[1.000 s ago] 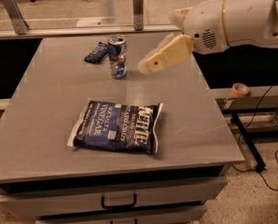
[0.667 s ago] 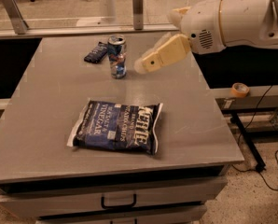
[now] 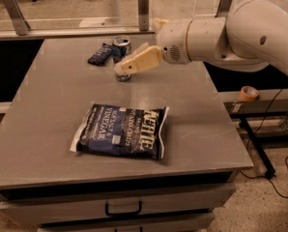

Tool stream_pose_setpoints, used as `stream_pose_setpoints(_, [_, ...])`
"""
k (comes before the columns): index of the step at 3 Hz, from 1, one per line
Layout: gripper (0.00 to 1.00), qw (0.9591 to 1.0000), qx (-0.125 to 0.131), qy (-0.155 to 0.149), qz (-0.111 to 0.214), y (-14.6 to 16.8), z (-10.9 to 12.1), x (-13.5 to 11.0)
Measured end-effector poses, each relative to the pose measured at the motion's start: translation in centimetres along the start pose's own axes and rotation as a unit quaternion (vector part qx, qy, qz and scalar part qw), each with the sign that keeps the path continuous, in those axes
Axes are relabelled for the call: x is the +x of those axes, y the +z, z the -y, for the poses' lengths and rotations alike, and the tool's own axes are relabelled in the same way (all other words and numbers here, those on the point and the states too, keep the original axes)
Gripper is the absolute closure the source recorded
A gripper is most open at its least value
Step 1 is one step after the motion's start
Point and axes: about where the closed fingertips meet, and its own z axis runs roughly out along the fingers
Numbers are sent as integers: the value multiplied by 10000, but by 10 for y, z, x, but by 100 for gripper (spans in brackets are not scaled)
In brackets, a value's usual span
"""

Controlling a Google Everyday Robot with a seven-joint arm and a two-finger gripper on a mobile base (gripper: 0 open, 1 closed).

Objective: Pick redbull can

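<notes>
The redbull can stands upright at the back of the grey table, blue and silver with a silver top. My gripper reaches in from the right on a white arm. Its tan fingers overlap the can's lower half in this view and hide part of it. I cannot tell whether they touch the can.
A large dark blue chip bag lies flat in the middle of the table. A small flat dark blue snack packet lies just left of the can. A railing runs behind the table. A tape roll sits on a stand at the right.
My gripper has moved left, from beside the can's right to in front of its lower part. The can, bag and packet have not moved.
</notes>
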Motion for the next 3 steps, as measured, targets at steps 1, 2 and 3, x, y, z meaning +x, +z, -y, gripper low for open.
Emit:
stream_pose_setpoints(1, [0, 9999, 58, 4, 127, 31, 25, 22])
stream_pose_setpoints(2, [0, 9998, 74, 14, 162, 57, 51, 51])
stream_pose_setpoints(3, [17, 9999, -20, -49, 152, 81, 63, 67])
